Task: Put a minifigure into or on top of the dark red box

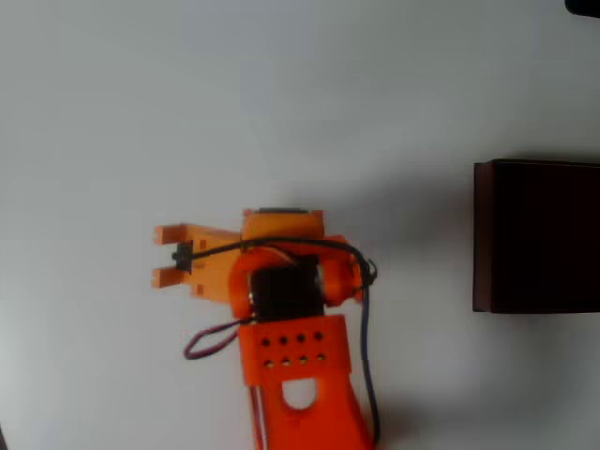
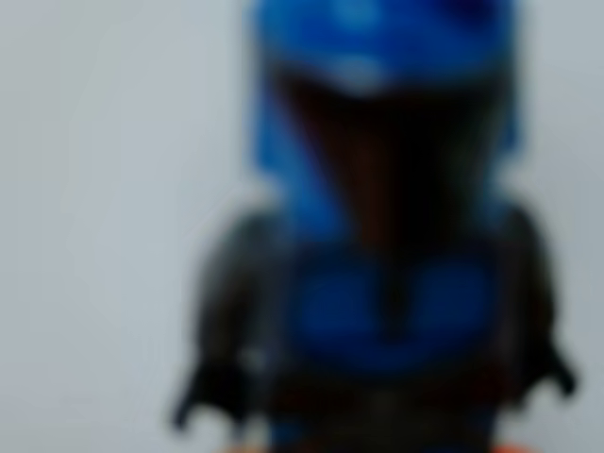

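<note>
Minifigure (image 2: 382,236), hard, light plastic, sits blurred right before the wrist camera, best pinched across the torso; fingers (image 1: 169,233) stand nearly shut, most likely with it between them.

Overhead view: arm (image 1: 291,328) stands on the table (image 1: 141,94), well left of the box (image 1: 534,234). Gripper (image 1: 167,255) points almost straight down. Box sits at the right edge. Wrist view: minifigure (image 2: 387,245) close before the camera, upright, blurred.

Overhead view straight down on table (image 1: 112,94), wrist view blurred, very near minifigure (image 2: 382,236)
</note>
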### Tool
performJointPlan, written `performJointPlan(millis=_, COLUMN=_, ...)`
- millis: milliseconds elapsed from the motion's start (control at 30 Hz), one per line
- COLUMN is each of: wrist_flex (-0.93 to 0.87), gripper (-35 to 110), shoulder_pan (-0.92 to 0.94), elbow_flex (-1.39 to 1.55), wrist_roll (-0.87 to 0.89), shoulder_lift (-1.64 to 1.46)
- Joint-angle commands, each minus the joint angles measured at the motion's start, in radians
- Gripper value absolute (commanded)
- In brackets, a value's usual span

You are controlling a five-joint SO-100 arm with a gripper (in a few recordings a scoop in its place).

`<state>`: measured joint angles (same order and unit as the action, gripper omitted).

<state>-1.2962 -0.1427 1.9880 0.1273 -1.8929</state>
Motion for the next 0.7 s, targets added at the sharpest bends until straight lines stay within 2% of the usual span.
performJointPlan(millis=0, wrist_flex=-0.069, gripper=0, shoulder_pan=0.0, elbow_flex=-0.041, wrist_roll=0.049, shoulder_lift=-0.141)
performJointPlan(millis=367, wrist_flex=-0.106, gripper=0, shoulder_pan=0.29, elbow_flex=0.025, wrist_roll=0.27, shoulder_lift=-0.468)
performJointPlan(millis=667, wrist_flex=-0.118, gripper=0, shoulder_pan=0.618, elbow_flex=-0.143, wrist_roll=0.327, shoulder_lift=-0.357)
